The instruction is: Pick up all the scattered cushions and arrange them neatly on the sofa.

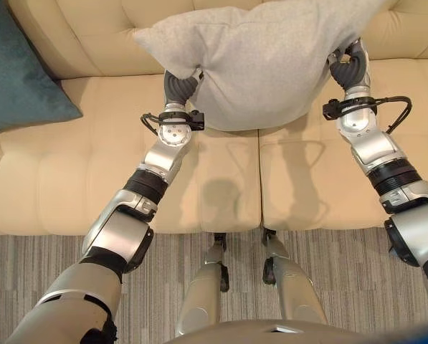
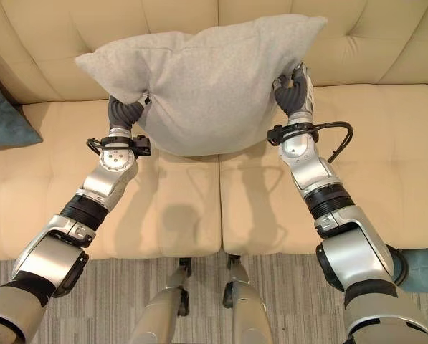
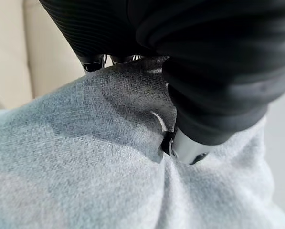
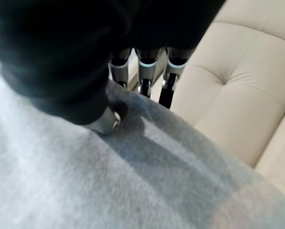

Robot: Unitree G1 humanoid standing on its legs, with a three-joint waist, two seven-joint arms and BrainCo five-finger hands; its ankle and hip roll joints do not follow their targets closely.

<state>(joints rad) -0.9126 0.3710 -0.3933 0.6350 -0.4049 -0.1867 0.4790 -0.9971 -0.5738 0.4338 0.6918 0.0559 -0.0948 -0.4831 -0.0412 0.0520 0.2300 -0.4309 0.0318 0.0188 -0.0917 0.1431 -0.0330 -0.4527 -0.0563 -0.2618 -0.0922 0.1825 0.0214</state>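
While each robot hand, left (image 2: 126,111) and right (image 2: 294,92), clamps its edge, the grey cushion (image 2: 206,82) hangs above the sofa (image 2: 386,136).

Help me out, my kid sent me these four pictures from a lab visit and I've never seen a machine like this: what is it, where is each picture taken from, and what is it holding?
It is a humanoid robot with two silver arms. The two wide pictures come from a stereo camera on its head, looking down. The two close ones come from cameras on its wrists. In front of it is a cream sofa. The left hand and the right hand each pinch one side of a grey cushion, holding it above the seat. Each wrist picture shows a thumb pressed into the grey cloth. A teal cushion lies at the sofa's left end.
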